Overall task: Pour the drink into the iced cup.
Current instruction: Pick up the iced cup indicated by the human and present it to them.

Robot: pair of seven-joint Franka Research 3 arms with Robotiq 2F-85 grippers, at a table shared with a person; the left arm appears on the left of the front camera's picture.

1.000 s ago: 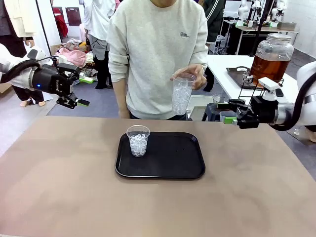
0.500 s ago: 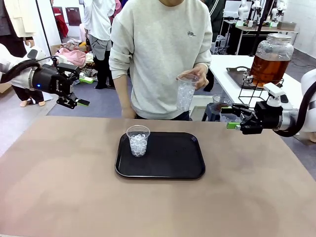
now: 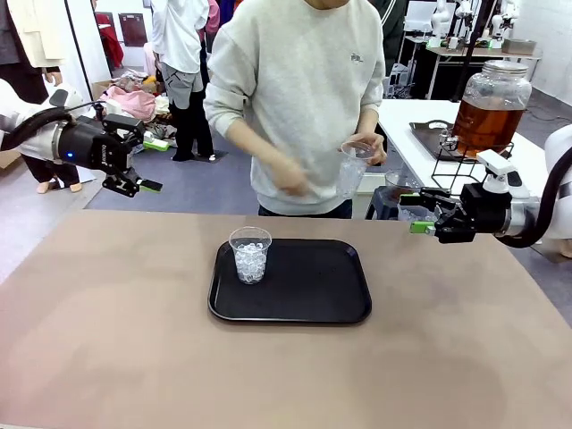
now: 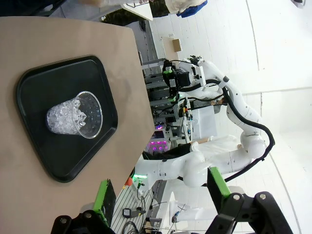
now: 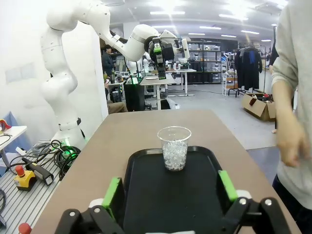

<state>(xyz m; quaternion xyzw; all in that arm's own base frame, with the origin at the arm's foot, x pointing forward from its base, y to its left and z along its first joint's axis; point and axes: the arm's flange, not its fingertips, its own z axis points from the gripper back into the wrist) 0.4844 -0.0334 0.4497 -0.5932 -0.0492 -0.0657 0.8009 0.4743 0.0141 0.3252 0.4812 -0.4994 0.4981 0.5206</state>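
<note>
place: robotics lab | signs: cable bundles (image 5: 63,155); emergency-stop button (image 5: 22,177); workbenches (image 5: 160,79); storage shelving (image 5: 206,52)

Person's lowered hand (image 3: 291,184), a motion blur

You have bright, even light from the ceiling lights (image 5: 168,12), which glare white high above the tray (image 5: 161,195) in your right wrist view. Shadows on the table (image 3: 107,313) beside the tray are faint and soft. Ice in the iced cup (image 3: 250,255) on the tray glints. Behind the tray, the person's hand (image 3: 290,183) is motion-blurred.
</note>
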